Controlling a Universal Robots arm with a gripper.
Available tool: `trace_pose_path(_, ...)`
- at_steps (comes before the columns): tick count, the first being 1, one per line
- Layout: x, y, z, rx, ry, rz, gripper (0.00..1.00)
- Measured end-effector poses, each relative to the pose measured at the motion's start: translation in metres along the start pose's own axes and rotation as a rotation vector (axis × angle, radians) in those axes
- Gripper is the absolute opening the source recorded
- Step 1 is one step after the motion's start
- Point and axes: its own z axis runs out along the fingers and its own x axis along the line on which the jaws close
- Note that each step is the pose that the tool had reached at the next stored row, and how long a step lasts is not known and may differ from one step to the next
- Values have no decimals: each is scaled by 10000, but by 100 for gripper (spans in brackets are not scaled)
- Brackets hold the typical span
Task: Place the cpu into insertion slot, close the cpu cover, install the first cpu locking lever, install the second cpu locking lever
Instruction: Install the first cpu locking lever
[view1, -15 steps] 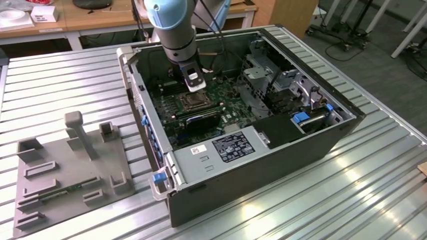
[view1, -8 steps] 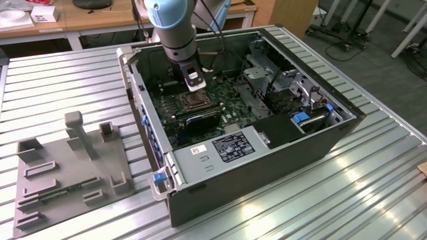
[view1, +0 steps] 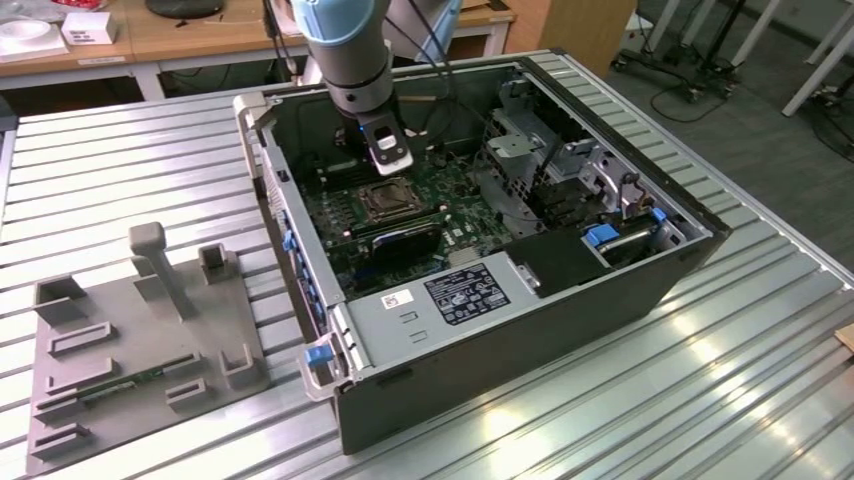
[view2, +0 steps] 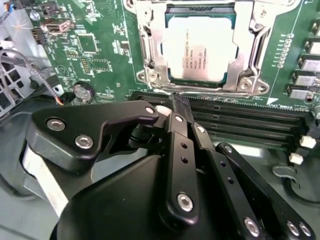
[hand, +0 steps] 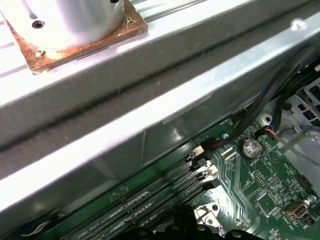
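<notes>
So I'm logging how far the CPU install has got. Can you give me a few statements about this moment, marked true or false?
1. The cpu sits in the insertion slot. True.
2. The cpu cover stands raised, clear of the chip. False: it lies down flat around the chip.
3. The gripper carries the cpu. False: its fingertips are together, holding nothing, by the cover's edge.
4. The computer case lies on its side, open. True.
5. The grey fixture plate lies inside the case. False: it lies on the table beside it.
</notes>
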Motion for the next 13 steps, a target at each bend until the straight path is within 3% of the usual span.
trace_pose_path(5, -12, 25, -67, 1, -2, 7, 11)
trace_pose_path(13, -13, 27, -72, 12, -3, 6, 11)
